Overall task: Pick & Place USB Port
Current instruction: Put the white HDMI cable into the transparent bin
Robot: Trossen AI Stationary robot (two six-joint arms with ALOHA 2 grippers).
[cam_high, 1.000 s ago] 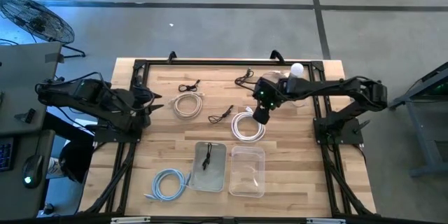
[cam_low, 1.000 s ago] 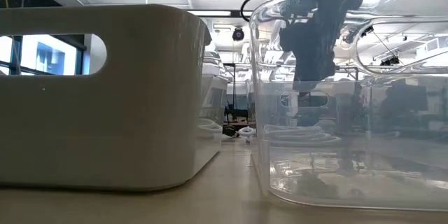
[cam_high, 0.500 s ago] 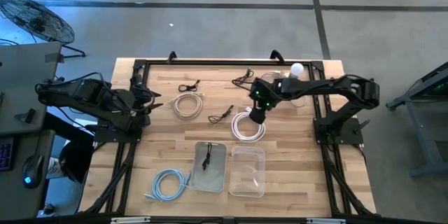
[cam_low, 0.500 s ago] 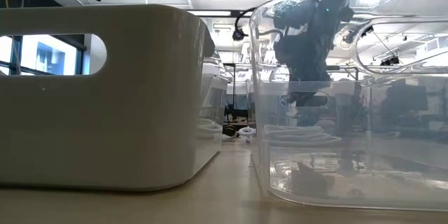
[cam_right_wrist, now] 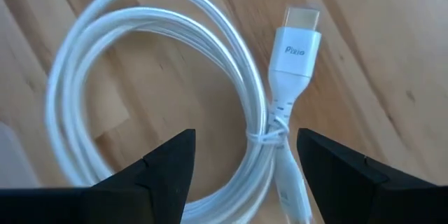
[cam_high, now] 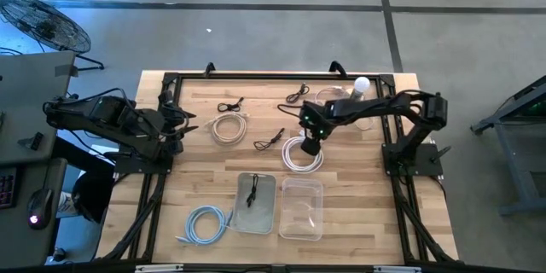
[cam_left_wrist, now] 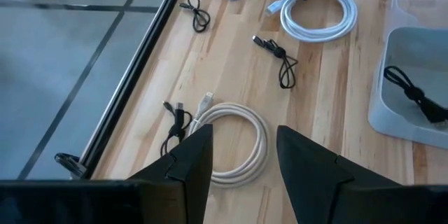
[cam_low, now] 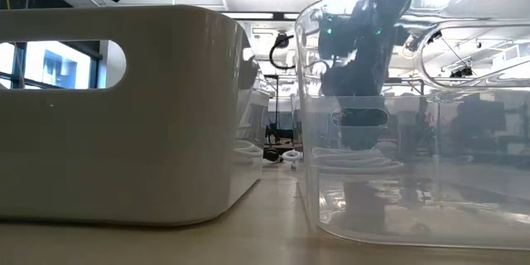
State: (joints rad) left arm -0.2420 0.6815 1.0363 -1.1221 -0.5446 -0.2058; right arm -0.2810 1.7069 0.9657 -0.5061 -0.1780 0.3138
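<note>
Right pincer hangs over the white coiled cable in the middle of the wooden bench, its fingers spread wide on either side of the coil's tied section and plug, gripping nothing. Left pincer waits at the bench's left edge, partly spread and empty, near a cream coiled cable. A black cable lies in the grey tray, beside the clear bin. A blue coiled cable lies toward the front left.
</note>
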